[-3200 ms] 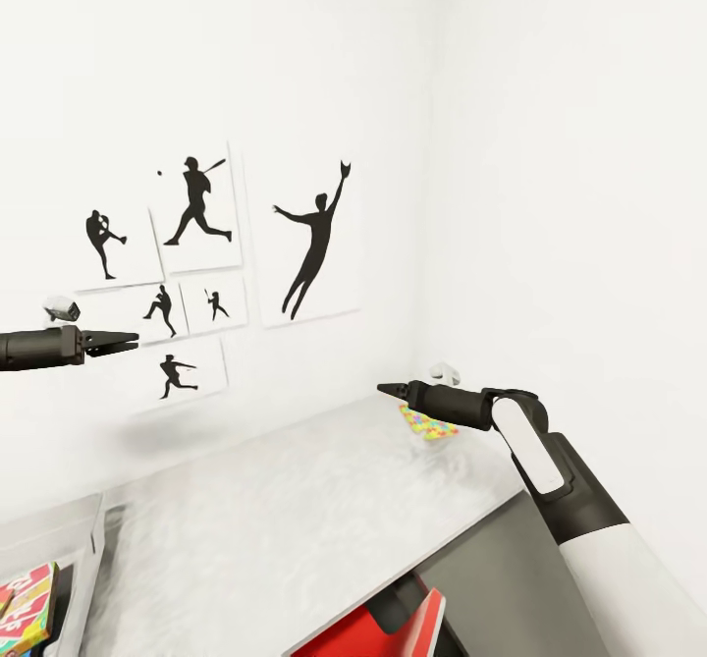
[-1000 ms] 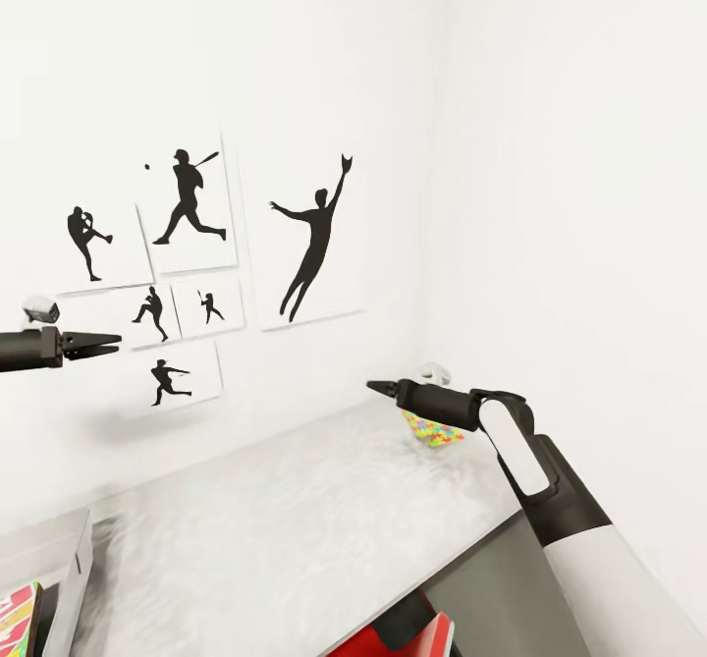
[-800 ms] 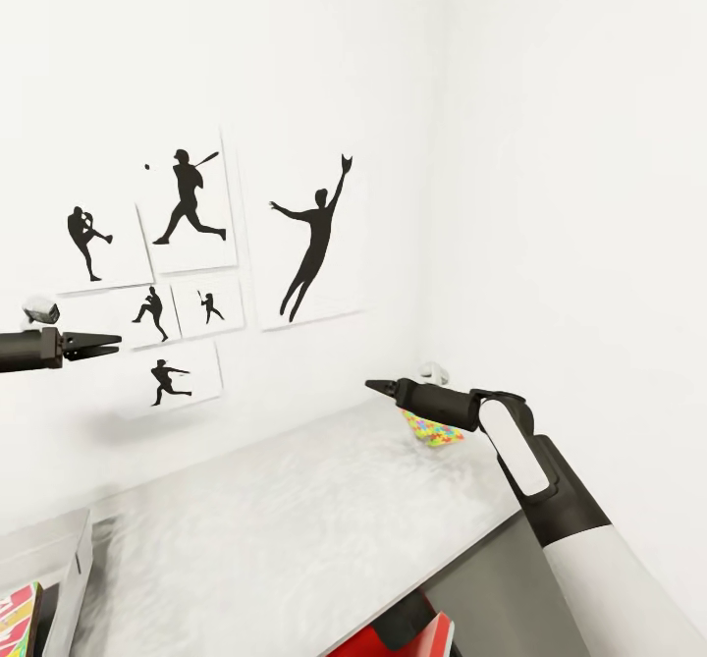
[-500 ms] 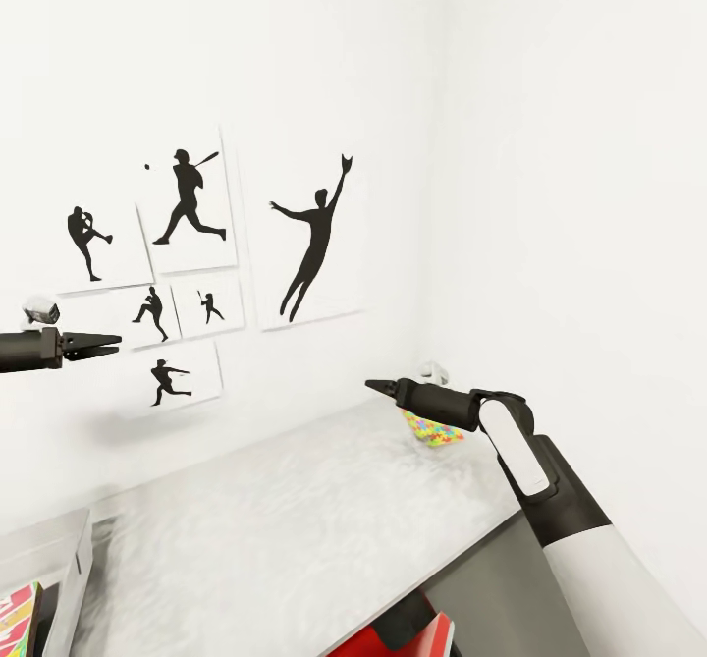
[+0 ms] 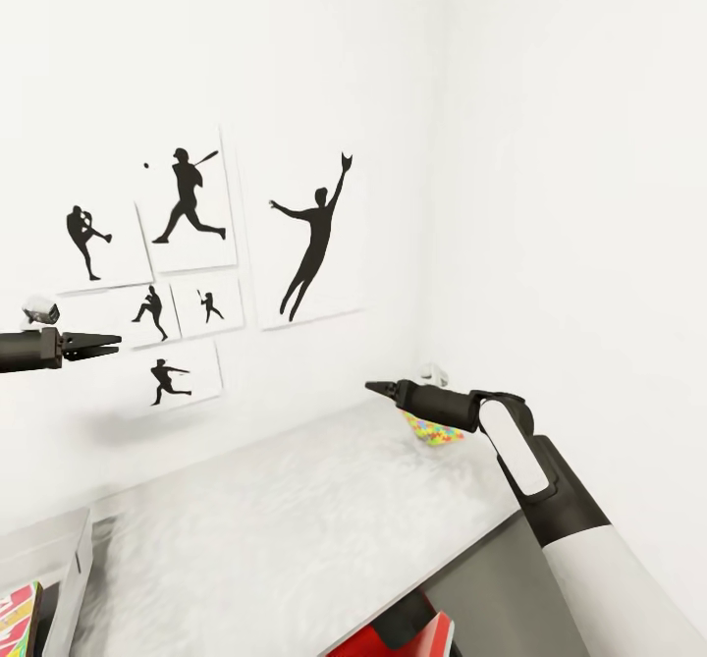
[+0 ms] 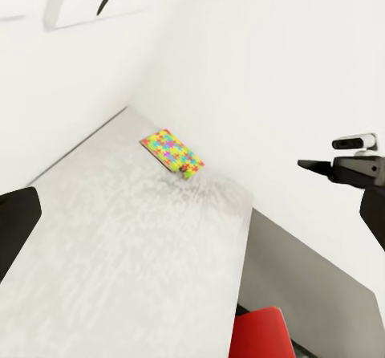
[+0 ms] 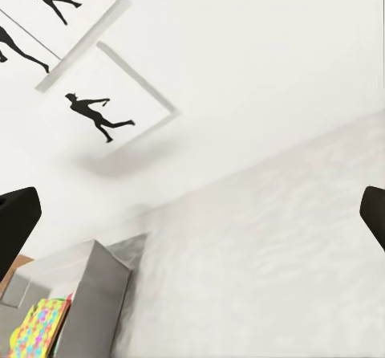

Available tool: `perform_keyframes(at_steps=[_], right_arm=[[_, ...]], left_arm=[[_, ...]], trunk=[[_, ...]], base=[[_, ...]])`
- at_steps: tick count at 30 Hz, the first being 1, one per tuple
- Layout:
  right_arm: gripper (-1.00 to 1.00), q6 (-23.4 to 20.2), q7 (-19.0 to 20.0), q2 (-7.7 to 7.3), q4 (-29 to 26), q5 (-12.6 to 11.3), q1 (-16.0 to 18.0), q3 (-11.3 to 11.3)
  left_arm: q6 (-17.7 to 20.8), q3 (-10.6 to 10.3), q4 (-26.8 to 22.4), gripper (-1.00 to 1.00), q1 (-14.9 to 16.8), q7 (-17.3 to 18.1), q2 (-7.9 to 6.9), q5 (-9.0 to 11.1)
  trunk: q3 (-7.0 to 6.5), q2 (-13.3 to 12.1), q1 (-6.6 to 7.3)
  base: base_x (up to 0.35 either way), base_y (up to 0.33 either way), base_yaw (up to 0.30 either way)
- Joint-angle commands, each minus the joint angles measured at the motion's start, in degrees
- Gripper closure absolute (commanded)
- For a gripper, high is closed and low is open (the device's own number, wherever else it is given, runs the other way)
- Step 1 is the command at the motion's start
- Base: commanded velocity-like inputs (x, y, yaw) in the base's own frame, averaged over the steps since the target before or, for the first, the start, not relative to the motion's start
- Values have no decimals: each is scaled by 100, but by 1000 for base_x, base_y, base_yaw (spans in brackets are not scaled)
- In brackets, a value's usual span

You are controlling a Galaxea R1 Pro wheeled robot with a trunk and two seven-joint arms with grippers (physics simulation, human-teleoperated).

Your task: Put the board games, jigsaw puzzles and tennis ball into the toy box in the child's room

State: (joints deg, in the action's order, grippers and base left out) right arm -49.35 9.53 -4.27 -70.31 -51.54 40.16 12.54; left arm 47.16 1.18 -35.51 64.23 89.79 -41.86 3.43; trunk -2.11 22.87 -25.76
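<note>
A multicoloured jigsaw puzzle [image 5: 433, 431] [image 6: 171, 152] lies in the far corner of the pale table [image 5: 295, 520] [image 6: 120, 246], close to both walls. My right forearm partly hides it in the head view. My right gripper [image 5: 373, 386] [image 6: 309, 164] hovers above the table just left of the puzzle, open and empty. The left gripper [image 5: 116, 342] hangs open and empty in front of the wall prints, high above the table. The grey toy box [image 5: 71, 564] [image 7: 88, 282] stands at the table's left end with colourful toys [image 5: 15, 613] [image 7: 36, 326] inside.
Black sports-silhouette prints [image 5: 314, 235] hang on the white wall behind the table. A red chair [image 5: 417, 637] [image 6: 261, 338] sits tucked under the table's near edge. White walls meet in a corner right behind the puzzle.
Since 3.2 s ago the whole view has shifted a little, so the camera moved. The right gripper has edged left, away from the puzzle. Nothing changed in the last second.
</note>
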Motion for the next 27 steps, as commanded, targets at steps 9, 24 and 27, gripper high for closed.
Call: perform_keyframes(at_steps=[9, 24, 27], right_arm=[[-100, -22, 41, -5, 563, 39, 60, -2], [-100, -39, 45, -67, 1017, 43, 411, -4], [-100, -41, 49, -76, 1046, 46, 437, 0]], left_arm=[[57, -7, 1, -100, 2, 21, 2, 0], [71, -6, 1, -100, 2, 17, 25, -2], [73, -4, 1, -100, 2, 21, 28, -2]], trunk=[[80, 5, -2], [220, 5, -2], [248, 5, -2]], base=[[0, 0, 0], [0, 0, 0], [0, 0, 0]])
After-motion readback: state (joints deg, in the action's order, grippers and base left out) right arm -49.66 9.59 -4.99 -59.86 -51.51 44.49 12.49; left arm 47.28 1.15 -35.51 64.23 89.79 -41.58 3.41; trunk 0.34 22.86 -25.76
